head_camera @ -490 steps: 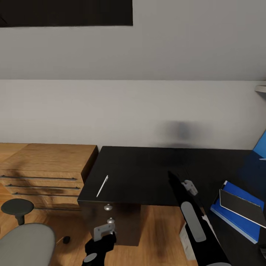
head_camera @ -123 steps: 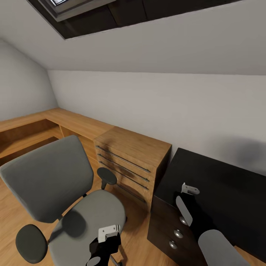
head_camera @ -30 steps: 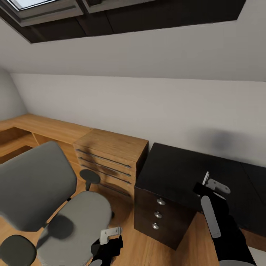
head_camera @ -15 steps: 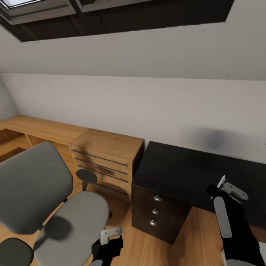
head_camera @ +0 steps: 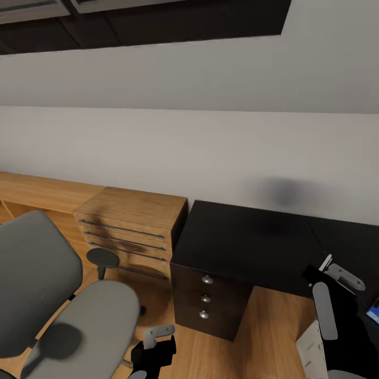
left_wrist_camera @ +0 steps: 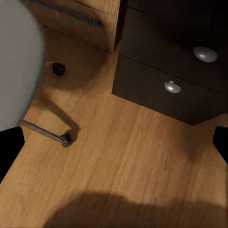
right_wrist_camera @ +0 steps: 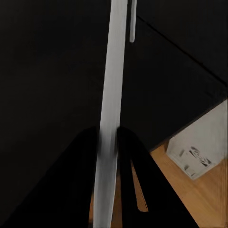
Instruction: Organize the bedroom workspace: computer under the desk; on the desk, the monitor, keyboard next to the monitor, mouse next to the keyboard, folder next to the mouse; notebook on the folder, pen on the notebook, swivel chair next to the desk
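The right pincer (right_wrist_camera: 109, 142) is clenched on the pen (right_wrist_camera: 111, 95), carrying it above the glossy black surface (head_camera: 247, 239) near its front edge. The left pincer (head_camera: 156, 337) hangs released over the floor (left_wrist_camera: 123, 161), holding nothing. The swivel chair (head_camera: 58, 295) stands off the surface's drawer end with a bare seat, and the folder is still on the desk. Judging by this, the pen's placement and the chair's positioning remain.
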{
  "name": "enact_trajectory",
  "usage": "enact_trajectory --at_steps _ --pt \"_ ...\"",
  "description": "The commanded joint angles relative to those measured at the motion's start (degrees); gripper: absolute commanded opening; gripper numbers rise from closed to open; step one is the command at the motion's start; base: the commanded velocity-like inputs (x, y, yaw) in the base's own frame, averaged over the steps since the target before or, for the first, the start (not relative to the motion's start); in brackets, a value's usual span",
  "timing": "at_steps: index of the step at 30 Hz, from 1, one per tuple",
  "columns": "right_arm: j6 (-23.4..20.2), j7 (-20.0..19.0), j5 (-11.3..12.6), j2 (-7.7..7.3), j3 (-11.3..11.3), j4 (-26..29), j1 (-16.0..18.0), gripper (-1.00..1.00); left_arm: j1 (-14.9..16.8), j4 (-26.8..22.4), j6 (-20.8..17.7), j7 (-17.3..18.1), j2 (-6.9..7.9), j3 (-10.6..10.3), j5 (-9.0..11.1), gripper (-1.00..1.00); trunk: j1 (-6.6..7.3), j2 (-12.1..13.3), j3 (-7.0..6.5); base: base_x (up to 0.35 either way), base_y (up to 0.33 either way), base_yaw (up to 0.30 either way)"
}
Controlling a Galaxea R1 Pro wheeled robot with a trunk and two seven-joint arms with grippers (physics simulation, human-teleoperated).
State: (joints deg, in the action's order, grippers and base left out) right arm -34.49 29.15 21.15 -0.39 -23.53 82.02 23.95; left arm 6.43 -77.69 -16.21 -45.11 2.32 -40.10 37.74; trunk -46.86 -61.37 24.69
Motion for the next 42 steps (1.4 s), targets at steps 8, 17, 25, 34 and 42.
enact_trajectory --at_steps 8,17,25,34,42 --pt "-0.06 0.39 0.64 -0.04 -0.74 -0.01 0.04 -1.0 0.07 -0.09 -0.22 -0.42 0.05 -0.16 0.23 1.0 -0.01 -0.05 0.07 0.0 0.0 -0.267" --pt "-0.06 0.38 0.64 -0.07 -1.08 -0.02 0.06 -1.0 0.08 -0.09 -0.22 -0.42 -0.02 -0.22 0.31 1.0 -0.01 -0.05 0.07 0.0 0.0 -0.267" --pt "-0.06 0.3 0.64 -0.09 -1.08 0.06 0.05 -1.0 0.07 -0.03 -0.22 -0.42 -0.03 -0.24 0.37 1.0 -0.01 -0.05 0.07 0.0 0.0 -0.267" --pt "-0.04 0.31 0.64 -0.05 -1.08 0.07 0.04 -1.0 0.07 0.08 -0.22 -0.33 -0.03 -0.25 0.41 1.0 -0.01 -0.05 0.07 0.0 0.0 -0.267" --pt "-0.42 0.42 0.57 -6.55 -0.86 -1.35 0.55 -1.0 0.07 0.17 -0.29 -0.38 -0.12 -0.8 0.43 1.0 -0.01 -0.05 0.07 0.0 0.0 -0.062"
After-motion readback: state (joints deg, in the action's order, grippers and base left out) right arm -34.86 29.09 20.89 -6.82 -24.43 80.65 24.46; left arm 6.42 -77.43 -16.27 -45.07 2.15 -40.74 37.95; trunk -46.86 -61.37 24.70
